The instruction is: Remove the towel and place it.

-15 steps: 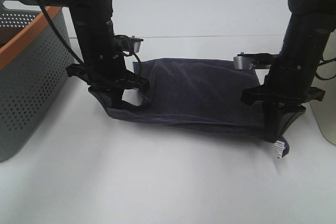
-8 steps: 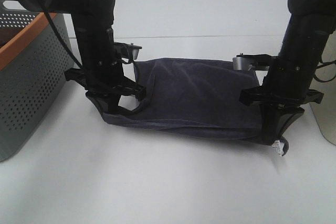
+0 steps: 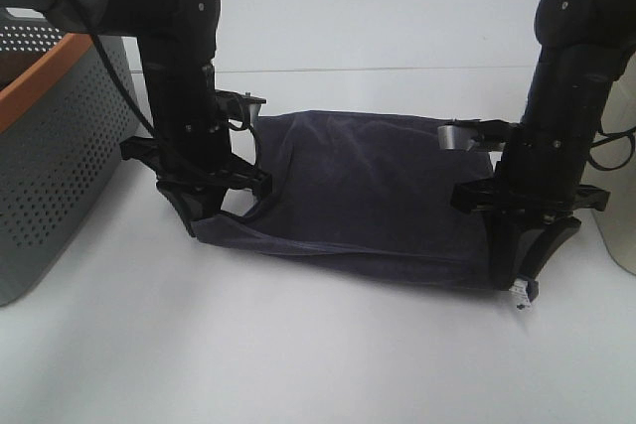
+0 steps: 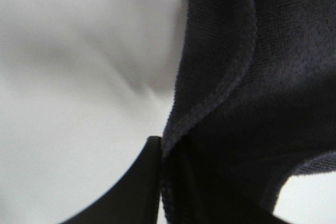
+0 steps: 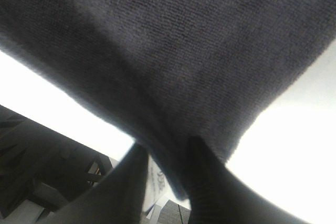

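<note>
Towel point(image 3: 368, 196), a dark navy-purple soft cloth with hemmed edges, hangs stretched between the two arms above the white worktop point(image 3: 298, 364), its long axis running side to side across the middle of the worktop, parallel to the near edge. Its near edge is held up by the tools while the far edge trails toward the rear of the worktop.

Exterior high view: left tool point(image 3: 204, 217) and right tool point(image 3: 517, 270) each stand at one near corner of the towel; a small white tag point(image 3: 520, 294) hangs at the right-hand corner. A grey perforated plastic basket with an orange rim point(image 3: 50, 146) stands at the left edge of the worktop, apart from the towel. This view does not resolve the fingertips.

Left wrist view: the left tool is pressed together on a folded hem of the towel point(image 4: 236, 103), with cloth bunched between the fingers point(image 4: 142, 182). The basket is outside this view.

Right wrist view: the right tool is pinching the towel point(image 5: 173, 51) corner between two dark fingers point(image 5: 202, 166), with the tag point(image 5: 156, 184) showing printed text just beside them.
</note>
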Motion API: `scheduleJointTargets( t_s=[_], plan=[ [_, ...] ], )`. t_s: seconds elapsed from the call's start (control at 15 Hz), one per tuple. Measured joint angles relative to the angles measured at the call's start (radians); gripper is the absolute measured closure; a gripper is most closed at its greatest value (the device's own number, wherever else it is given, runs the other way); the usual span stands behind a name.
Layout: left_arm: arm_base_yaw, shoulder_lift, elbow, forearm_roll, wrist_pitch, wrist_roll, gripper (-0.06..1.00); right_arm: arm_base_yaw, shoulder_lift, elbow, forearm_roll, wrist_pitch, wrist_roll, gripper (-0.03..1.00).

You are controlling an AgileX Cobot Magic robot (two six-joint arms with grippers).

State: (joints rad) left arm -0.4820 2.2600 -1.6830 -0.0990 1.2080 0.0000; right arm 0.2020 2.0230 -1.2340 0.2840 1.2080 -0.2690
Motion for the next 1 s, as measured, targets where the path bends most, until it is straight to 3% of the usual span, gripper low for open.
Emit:
scheduleJointTargets(
  t_s=[0.33, 0.47, 1.0],
  plan=[
    [0.003, 0.0, 0.0, -0.023, 0.003, 0.0, 0.2, -0.002, 0.0, 0.0, -0.008, 0.001, 0.11, 0.4],
    [0.003, 0.0, 0.0, -0.023, 0.003, 0.0, 0.14, -0.002, 0.0, 0.0, -0.008, 0.001, 0.148, 0.35],
    [0.003, -0.168, 0.0, -0.001, 0.003, -0.011, 0.13, -0.002, -0.235, 0.0, -0.001, 0.004, 0.183, 0.34]
  ],
)
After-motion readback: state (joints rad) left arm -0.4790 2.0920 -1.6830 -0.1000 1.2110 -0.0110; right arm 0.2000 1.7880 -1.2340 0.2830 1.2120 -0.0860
